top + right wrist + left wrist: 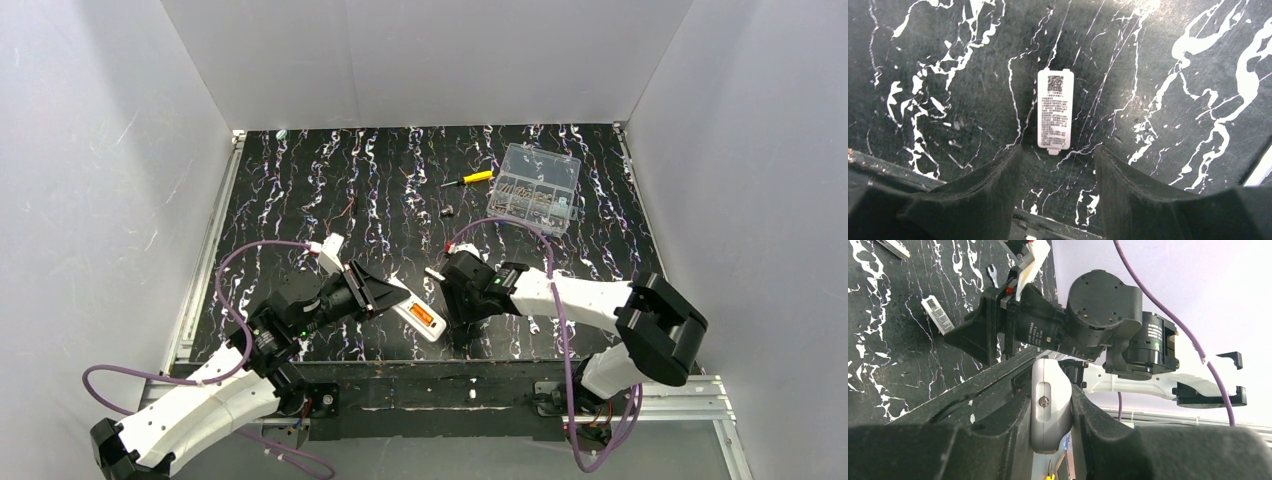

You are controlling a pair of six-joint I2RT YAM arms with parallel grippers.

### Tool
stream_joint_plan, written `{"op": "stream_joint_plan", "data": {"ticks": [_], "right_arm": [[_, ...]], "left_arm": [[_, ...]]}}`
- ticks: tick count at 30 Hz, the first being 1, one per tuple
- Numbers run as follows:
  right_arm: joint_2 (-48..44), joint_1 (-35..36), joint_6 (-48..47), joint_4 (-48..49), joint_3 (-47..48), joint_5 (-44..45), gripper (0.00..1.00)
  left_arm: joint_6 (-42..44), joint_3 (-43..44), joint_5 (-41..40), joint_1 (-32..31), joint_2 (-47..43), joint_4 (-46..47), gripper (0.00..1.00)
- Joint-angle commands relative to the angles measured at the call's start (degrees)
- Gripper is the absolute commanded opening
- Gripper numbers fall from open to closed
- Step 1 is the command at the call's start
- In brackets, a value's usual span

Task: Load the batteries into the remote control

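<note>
From above, low and left of centre, the left gripper (pixel 395 298) is pinching the remote control (pixel 408 308) by one end. The remote's open back faces up and the orange of the batteries (pixel 422 316) shows in the recess, though I can't tell from here whether that's one cell or two. Just right of it, the right gripper (pixel 452 290) points down at the surface (pixel 300 190). In the upper right sit a yellow-handled screwdriver (pixel 468 179) and a clear plastic box (pixel 535 187), well apart from the action.

Left wrist view now: the dark fingers (pixel 998 440) are pressed onto the remote's front and back faces, with a screw in its white shell facing the lens. I'd say it's hard, smooth, light plastic, stiff enough to squeeze but liable to slide in the pads. That makes the hold across the thickness look like the right one.

Right wrist view: the jaws are spread wide with nothing between them. Straight below lies a white battery cover (pixel 1055 116), label up, flat on the surface. It looks thin and light with little edge to catch, so its long sides are the place to nip it.
</note>
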Motion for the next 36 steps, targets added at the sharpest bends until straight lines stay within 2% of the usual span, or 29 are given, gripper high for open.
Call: {"op": "stream_joint_plan", "data": {"ticks": [1,13,30,36], "right_arm": [[2.1,0.2,-0.3,2.5,2.8,2.9,0.61],[5.2,0.7,-1.6,2.5,3.9,2.1,0.45],[8.1,2.3,-2.1,0.5,5.0,4.2,0.4],[8.3,2.3,-2.0,0.3,4.5,4.2,0.41]], "left_arm": [[0.1,1.1,-0.6,0.3,-1.4,1.4,0.0],[0.2,0.8,-0.5,0.3,-1.3,2.2,0.0],[0.0,0.5,-0.7,0.4,-1.4,2.5,0.0],[0.0,0.3,-0.9,0.3,-1.8,2.2,0.0]]}}
